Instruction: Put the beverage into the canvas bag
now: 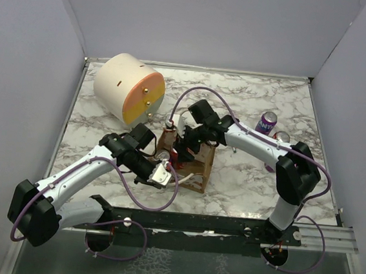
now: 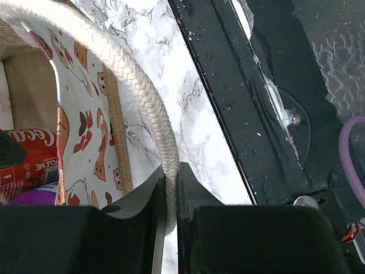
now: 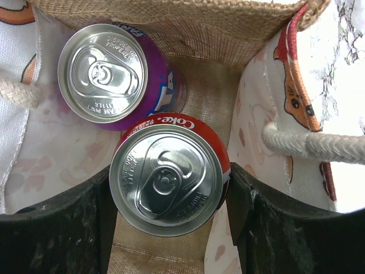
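The marble table filled the top view, with a large cream-and-orange cylinder lying on its side at the far left. The left arm stretched diagonally from its base toward the centre with its elbow low. The right arm rose from its base, folded at the elbow and reached leftward with the wrist bent down. Both met at the canvas bag, which stood upright near the middle of the table.

The right gripper angled down into the bag's open mouth. Its jaws were clamped on either side of a red cola can, which was upright within the bag's walls. A purple can stood touching it inside the bag. The left gripper sat at the bag's near edge, its jaws pinching one cream rope handle. A second purple can and a silver-topped can stood on the table at the far right, beside the right arm.
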Controlling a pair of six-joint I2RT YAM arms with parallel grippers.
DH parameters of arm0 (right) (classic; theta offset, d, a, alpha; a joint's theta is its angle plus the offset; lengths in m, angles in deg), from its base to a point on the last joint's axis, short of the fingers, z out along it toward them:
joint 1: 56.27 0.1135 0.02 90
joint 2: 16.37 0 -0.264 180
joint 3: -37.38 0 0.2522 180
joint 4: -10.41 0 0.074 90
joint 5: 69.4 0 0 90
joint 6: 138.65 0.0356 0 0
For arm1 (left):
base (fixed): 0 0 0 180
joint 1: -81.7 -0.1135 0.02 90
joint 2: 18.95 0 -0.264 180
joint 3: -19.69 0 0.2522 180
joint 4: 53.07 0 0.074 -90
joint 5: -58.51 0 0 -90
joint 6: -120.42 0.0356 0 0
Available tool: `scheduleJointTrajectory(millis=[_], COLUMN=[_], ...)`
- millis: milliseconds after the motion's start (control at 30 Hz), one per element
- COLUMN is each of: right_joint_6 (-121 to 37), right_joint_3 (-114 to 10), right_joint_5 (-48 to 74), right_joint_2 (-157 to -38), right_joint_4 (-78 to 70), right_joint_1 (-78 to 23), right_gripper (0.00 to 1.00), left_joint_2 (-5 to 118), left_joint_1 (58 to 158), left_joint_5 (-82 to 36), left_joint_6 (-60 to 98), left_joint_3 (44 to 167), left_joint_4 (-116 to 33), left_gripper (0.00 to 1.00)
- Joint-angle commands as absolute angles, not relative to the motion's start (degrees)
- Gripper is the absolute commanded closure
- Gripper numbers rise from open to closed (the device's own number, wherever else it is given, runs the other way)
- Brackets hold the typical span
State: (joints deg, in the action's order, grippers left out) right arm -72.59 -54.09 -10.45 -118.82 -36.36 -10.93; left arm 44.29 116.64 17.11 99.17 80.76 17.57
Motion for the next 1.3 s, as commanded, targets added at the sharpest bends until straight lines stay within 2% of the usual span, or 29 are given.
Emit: scheduleJointTrajectory(millis=[0, 667, 1267], right_joint_6=[-69.41, -59.49, -64.51], right_joint_3=[-55.04, -56.06, -50.7], right_joint_5=[-11.38, -4.6, -3.88], right_joint_2=[-118.79, -120.55, -120.62], right_joint_4=[-29.21, -23.84, -21.61], right_joint_1=[-9.4, -8.81, -7.77], right_gripper=[0.99, 0.91, 0.82], left_joint_2=[43.53, 44.7, 43.46], left_joint_1=[116.24, 116.24, 115.63], left_joint_5=[18.2, 18.23, 19.66], left_joint_6=[101.0, 102.21, 102.01], left_joint_3=[79.83, 80.15, 80.37], left_joint_4=[16.33, 17.2, 17.65], left_gripper=[0.88, 0.92, 0.91])
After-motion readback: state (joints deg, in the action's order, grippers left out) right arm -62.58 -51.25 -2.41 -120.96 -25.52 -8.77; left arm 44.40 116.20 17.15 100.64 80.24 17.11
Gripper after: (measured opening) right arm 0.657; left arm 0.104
